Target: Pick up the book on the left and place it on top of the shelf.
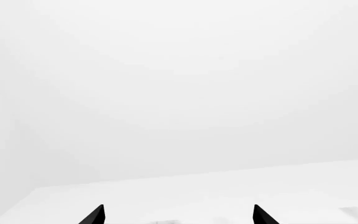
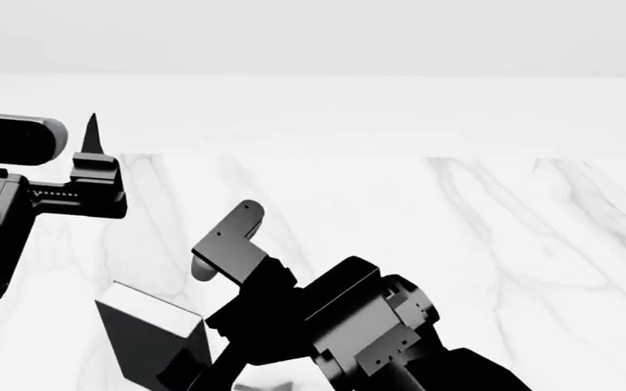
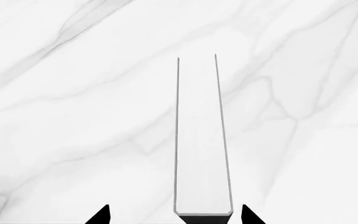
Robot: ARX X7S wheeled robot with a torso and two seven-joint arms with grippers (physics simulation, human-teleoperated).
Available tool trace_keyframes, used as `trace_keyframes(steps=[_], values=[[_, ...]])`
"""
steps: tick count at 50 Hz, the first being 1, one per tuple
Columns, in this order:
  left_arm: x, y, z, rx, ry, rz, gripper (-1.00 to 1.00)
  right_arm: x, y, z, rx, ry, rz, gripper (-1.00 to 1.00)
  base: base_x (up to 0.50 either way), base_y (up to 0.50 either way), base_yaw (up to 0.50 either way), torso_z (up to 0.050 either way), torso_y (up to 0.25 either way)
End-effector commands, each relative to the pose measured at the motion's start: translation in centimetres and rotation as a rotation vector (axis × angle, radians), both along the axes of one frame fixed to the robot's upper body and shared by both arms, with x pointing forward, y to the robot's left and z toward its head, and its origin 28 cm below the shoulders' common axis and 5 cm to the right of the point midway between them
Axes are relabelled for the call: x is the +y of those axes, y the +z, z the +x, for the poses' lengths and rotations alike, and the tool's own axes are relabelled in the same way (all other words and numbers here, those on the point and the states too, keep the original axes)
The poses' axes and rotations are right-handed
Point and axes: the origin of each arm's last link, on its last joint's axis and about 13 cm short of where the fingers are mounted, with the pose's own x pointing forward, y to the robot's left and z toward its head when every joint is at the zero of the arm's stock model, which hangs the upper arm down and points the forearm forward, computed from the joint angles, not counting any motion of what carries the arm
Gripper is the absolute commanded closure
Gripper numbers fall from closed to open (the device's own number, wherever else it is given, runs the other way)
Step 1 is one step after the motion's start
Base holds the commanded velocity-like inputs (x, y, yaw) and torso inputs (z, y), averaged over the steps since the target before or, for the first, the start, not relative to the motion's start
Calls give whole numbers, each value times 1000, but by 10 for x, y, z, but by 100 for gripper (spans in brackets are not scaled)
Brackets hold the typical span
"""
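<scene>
book [image 2: 150, 342] btm hidden behind right arm [image 2: 324, 326].

no readable text, labels, brands, numbers or signs on anything shown

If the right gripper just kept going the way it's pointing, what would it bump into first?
Probably the book: its white page edge sits right between the right gripper fingertips, with the marble table behind it. Depth is unclear, so it may already be at the book.

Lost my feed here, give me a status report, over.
Left gripper open, empty. Right gripper open, fingertips either side of the book, not closed on it. Shelf not in view. No obstruction seen.
</scene>
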Motion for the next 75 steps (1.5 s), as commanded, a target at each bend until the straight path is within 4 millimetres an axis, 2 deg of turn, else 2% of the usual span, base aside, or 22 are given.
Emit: trace_keyframes(steps=[1, 18, 22, 39, 52, 53, 71, 75], values=[[0, -1, 0, 2, -2, 2, -100, 0, -2, 0, -2, 0, -2, -100, 0, 0, 0, 0, 0], [0, -2, 0, 4, 0, 2, -100, 0, -1, 0, -13, -21, 5, -100, 0, 0, 0, 0, 0], [1, -3, 0, 6, -1, 3, -100, 2, 4, 3, -33, -11, 66, -100, 0, 0, 0, 0, 0], [1, -4, 2, 14, 5, 8, -100, 4, 7, 5, -80, -24, 131, -100, 0, 0, 0, 0, 0], [1, -7, 1, 16, -7, 7, -100, 4, 2, 3, -72, -22, 104, -100, 0, 0, 0, 0, -165], [1, -7, 1, 15, -7, 8, -100, 4, 2, 3, -69, -22, 104, 100, 0, 0, 0, 0, 0], [1, -8, 1, 47, -17, -12, -100, 5, 3, 3, -77, -11, 99, 100, 0, 0, 0, 0, 0], [2, -7, 1, 38, -21, -13, -100, 5, 5, 4, -85, -15, 99, 100, -3, 0, 0, 0, 230]])
